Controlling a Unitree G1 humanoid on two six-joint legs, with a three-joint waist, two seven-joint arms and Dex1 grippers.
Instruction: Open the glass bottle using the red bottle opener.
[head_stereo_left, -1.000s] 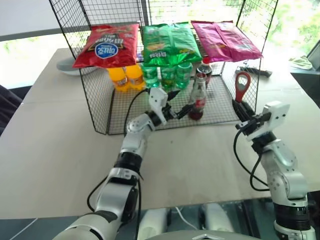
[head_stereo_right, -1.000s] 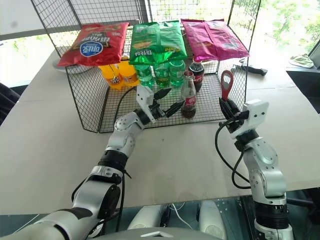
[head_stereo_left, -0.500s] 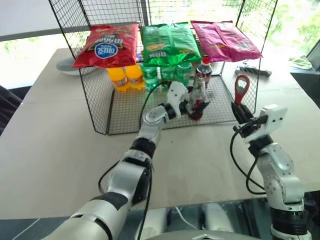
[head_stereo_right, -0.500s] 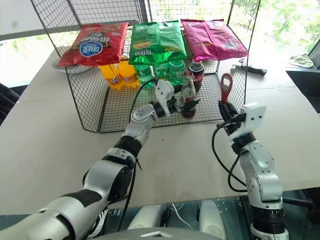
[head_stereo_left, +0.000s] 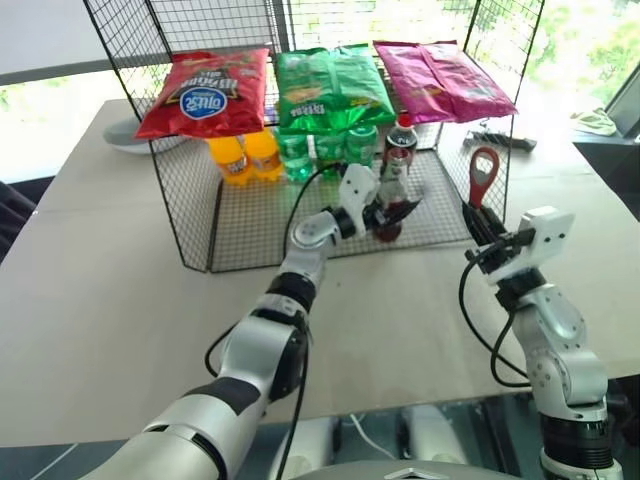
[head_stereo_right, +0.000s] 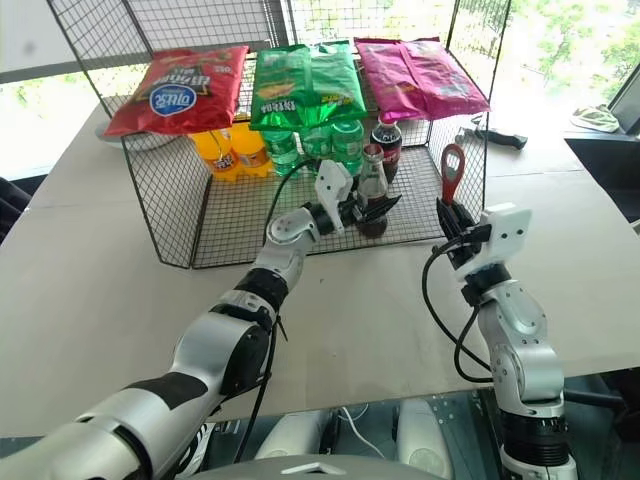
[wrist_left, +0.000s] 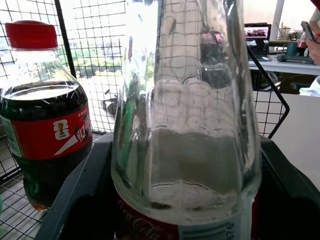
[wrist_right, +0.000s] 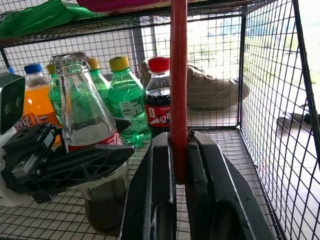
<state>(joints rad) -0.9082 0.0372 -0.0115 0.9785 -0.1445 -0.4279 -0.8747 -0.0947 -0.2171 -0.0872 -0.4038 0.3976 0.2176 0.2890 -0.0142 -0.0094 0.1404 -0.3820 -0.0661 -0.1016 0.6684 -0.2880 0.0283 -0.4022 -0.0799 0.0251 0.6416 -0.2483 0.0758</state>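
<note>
Left gripper (head_stereo_left: 392, 214) straddles the bottle (head_stereo_left: 393, 196) at its label, jaws closed against both sides; hold firmly while levering. Right gripper (head_stereo_left: 478, 226), at four o'clock of the bottle, pinches the opener (head_stereo_left: 483, 173) upright; bring its ring squarely over the cap.

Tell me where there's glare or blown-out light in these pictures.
Eye views: windows behind the wire rack are washed out. Left wrist view: the glass bottle carries bright streaks and mesh reflections. Right wrist view: backlit rack, and the red bottle opener reads dark against it.
</note>
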